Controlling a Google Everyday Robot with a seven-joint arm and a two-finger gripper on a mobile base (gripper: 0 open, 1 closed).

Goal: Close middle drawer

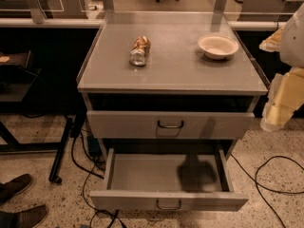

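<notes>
The middle drawer [166,175] is pulled far out at the bottom of the grey cabinet. Its plain grey inside shows and holds nothing. Its low flat front panel [118,201] faces me, with a small dark wire loop handle [168,205] at the centre. Above it is the taller-fronted drawer [123,125] with a like handle [170,124]. My pale arm comes in at the right edge, and its gripper [278,106] hangs beside the cabinet's right side above the height of the cabinet top. It is well apart from the middle drawer and touches nothing.
On the cabinet top [171,72] lie a crumpled can [139,50] and a white bowl [218,46]. Dark cables [266,175] run over the speckled floor left and right of the cabinet. A person's shoes [16,201] are at the lower left. A black stand leg [61,151] is to the left.
</notes>
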